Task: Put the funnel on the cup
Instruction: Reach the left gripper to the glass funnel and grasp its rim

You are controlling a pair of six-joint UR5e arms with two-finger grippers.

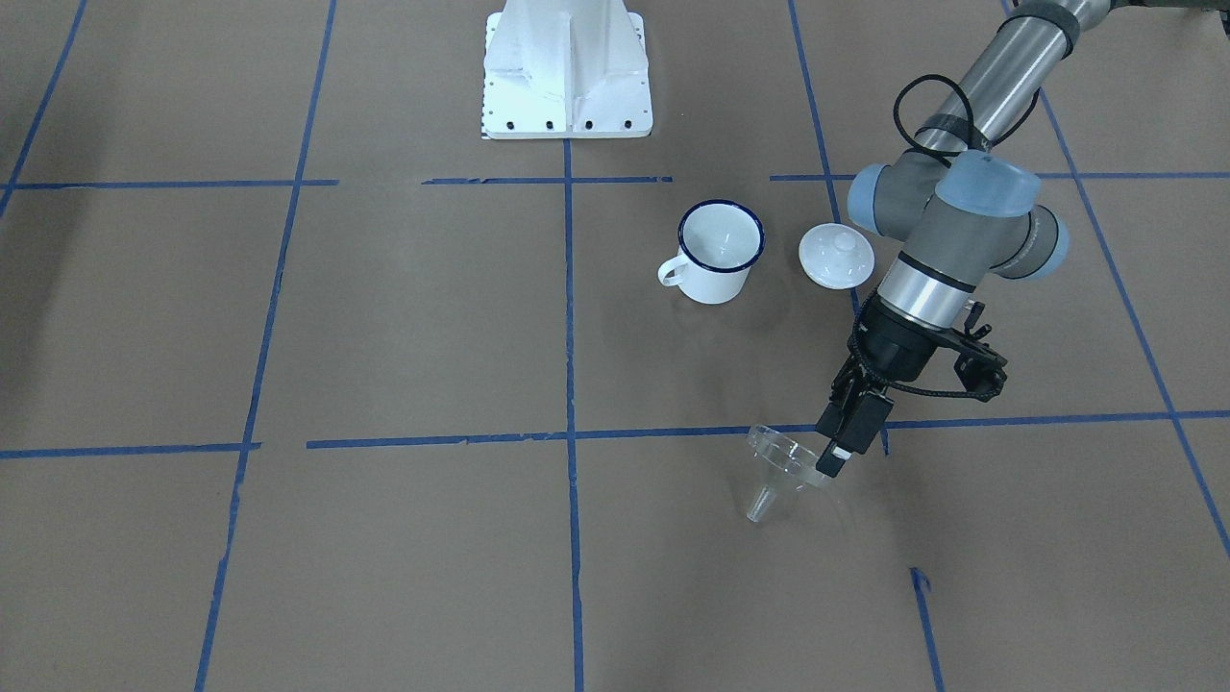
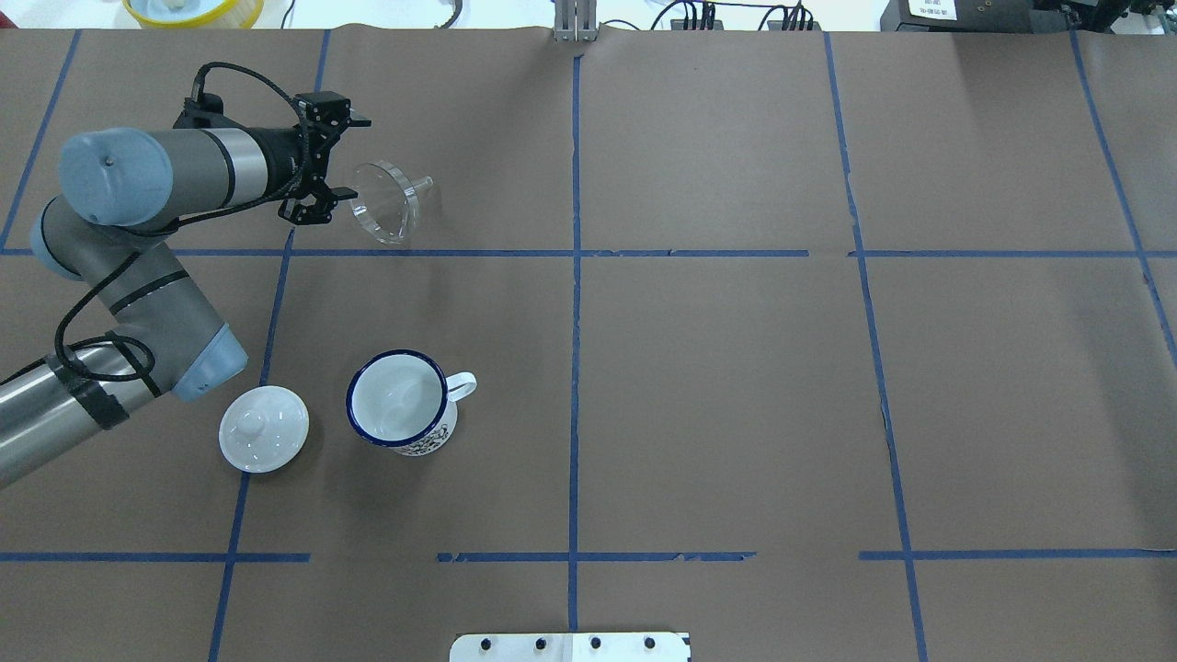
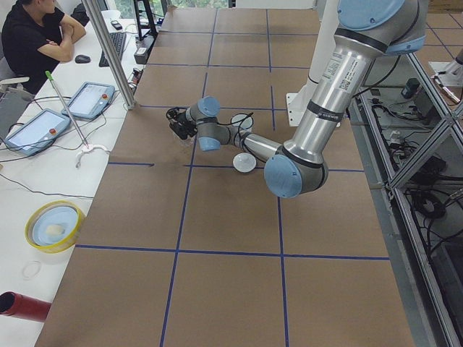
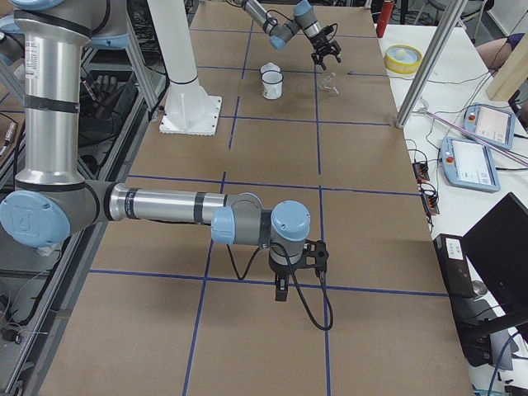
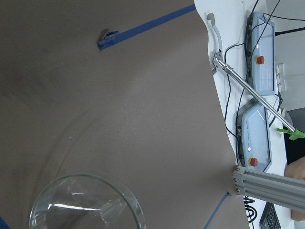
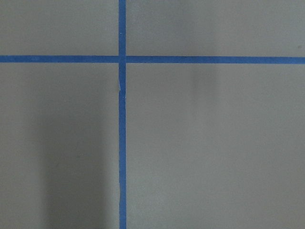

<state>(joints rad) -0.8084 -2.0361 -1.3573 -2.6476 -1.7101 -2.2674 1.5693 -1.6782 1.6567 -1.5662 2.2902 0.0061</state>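
Observation:
The clear funnel (image 1: 780, 468) is tilted on its side, its spout pointing away from the gripper, on the brown table. My left gripper (image 1: 832, 461) is open near its rim. Both show in the overhead view, the gripper (image 2: 342, 194) left of the funnel (image 2: 384, 202). The left wrist view shows the funnel's wide mouth (image 5: 86, 204) at the bottom. The white cup with a dark blue rim (image 1: 719, 252) stands upright and empty, closer to the robot's base than the funnel; it also shows overhead (image 2: 402, 403). My right gripper (image 4: 280, 289) shows only in the exterior right view, over bare table; I cannot tell its state.
A white round lid with a knob (image 1: 836, 256) lies beside the cup, under my left arm's elbow (image 2: 147, 303). The white robot base (image 1: 567, 72) stands at the table's edge. Blue tape lines cross the table. A yellow bowl (image 2: 193, 9) sits beyond the far edge.

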